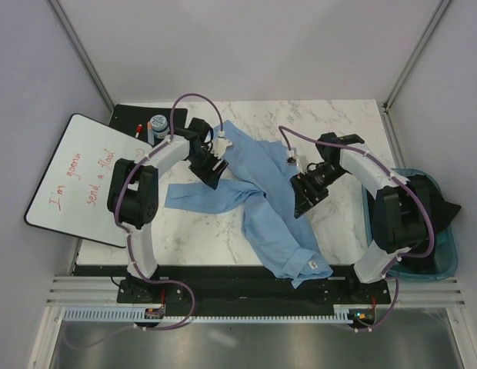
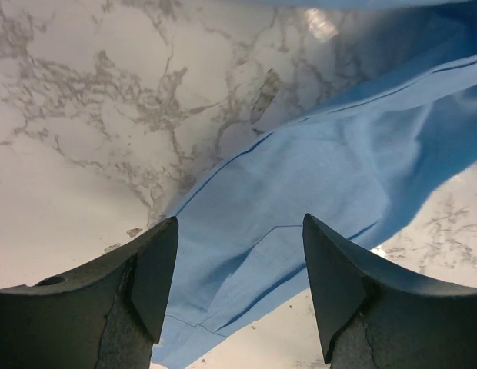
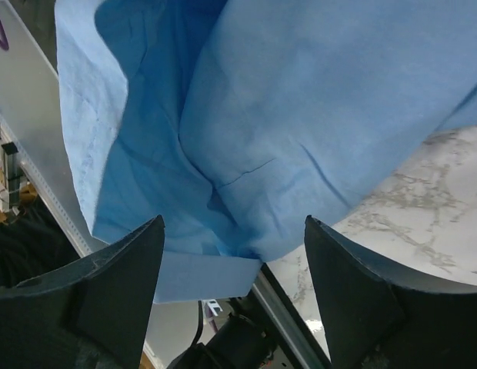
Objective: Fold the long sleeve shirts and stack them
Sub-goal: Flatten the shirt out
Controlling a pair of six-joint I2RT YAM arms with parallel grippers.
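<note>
one light-blue long sleeve shirt (image 1: 261, 200) lies rumpled on the marble table (image 1: 342, 127), between the two arms. its far end sits by the left arm, a sleeve (image 1: 196, 197) runs out to the left, and its other end, with a white label (image 1: 311, 264), reaches the table's near edge. the left gripper (image 1: 211, 175) is over the shirt's left border, near where the sleeve leaves the body. in the left wrist view its fingers (image 2: 158, 269) stand apart, with the cloth lying flat below and beyond them and nothing clamped. the right gripper (image 1: 301, 201) is at the shirt's right edge, jaws likewise apart and empty. in the right wrist view blue cloth fills the space ahead of its fingers (image 3: 338, 284).
</note>
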